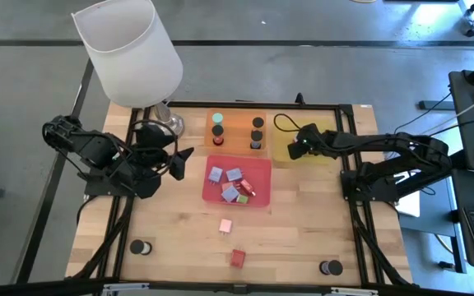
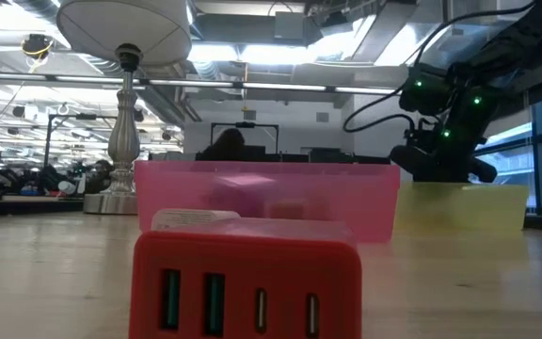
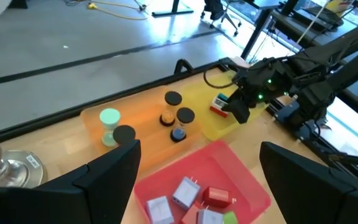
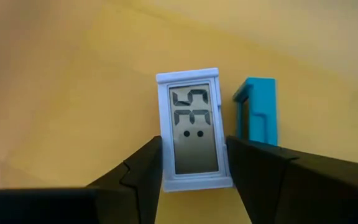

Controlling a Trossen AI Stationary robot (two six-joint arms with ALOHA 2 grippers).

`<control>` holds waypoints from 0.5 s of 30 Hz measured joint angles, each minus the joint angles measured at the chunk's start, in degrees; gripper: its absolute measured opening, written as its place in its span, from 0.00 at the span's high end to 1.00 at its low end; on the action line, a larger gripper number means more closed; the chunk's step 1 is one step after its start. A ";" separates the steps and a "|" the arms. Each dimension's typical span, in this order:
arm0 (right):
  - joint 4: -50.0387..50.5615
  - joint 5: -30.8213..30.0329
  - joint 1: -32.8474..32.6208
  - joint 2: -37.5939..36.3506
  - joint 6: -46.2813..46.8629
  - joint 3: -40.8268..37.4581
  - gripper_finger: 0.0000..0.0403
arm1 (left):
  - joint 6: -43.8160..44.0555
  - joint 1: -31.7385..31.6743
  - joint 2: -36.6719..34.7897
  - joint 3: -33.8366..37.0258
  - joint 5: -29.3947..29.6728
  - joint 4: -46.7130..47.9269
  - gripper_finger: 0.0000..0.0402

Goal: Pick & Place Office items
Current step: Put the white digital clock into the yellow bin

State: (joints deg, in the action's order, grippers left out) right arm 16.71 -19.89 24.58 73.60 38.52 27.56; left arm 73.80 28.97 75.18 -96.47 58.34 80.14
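Note:
My right gripper (image 1: 295, 149) reaches over the yellow tray (image 1: 323, 131) and is shut on a small white clock (image 4: 194, 127) with a grey display. A teal clock stands on its edge on the tray beside the white one. My left gripper (image 1: 179, 164) hangs open left of the red tray (image 1: 257, 197), touching nothing. That tray holds lavender, red and green blocks (image 3: 185, 191). Black cylinders (image 1: 257, 133) stand in the orange tray (image 1: 235, 148). A pink block (image 1: 226, 225) and a red block (image 1: 237, 257) lie on the bare table. My right gripper pinches the white clock between its two fingers (image 4: 143, 174), one on each long side, near one short end (image 4: 194, 180). The fingers come from above, pointing down at the yellow tray, and lie along the clock. Whether it rests on the tray or is just lifted, I cannot tell.
A white-shaded lamp (image 1: 130, 49) stands at the far left corner, its base (image 1: 169, 123) beside the orange tray. Two black cylinders (image 1: 141, 247) (image 1: 331, 267) sit near the near edge. The red block (image 2: 247, 282) fills the low view's foreground.

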 joint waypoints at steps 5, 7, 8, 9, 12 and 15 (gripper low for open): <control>0.81 4.99 0.26 0.11 -3.39 2.80 0.59 | 0.00 0.00 0.00 0.00 -3.27 0.01 0.19; 1.01 5.64 0.31 0.09 -4.86 4.61 0.59 | -0.02 0.00 0.00 0.00 -4.69 0.02 0.19; 1.35 5.67 0.31 0.09 -5.62 5.49 0.58 | -0.04 0.00 0.00 0.00 -5.43 0.00 0.19; 1.74 5.74 0.31 0.09 -6.24 6.38 0.58 | -0.23 0.02 0.00 0.00 -6.17 0.02 0.19; 2.67 5.76 0.31 0.09 -7.67 9.39 0.53 | -1.25 0.02 0.00 0.00 -7.56 0.02 0.19; 4.74 5.57 0.33 0.09 -7.65 11.89 0.45 | -1.51 0.02 0.00 0.00 -8.49 0.02 0.19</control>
State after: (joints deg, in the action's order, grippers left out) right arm 21.46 -14.33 24.91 73.69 30.87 39.45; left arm 72.29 28.99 75.18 -96.47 49.85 80.16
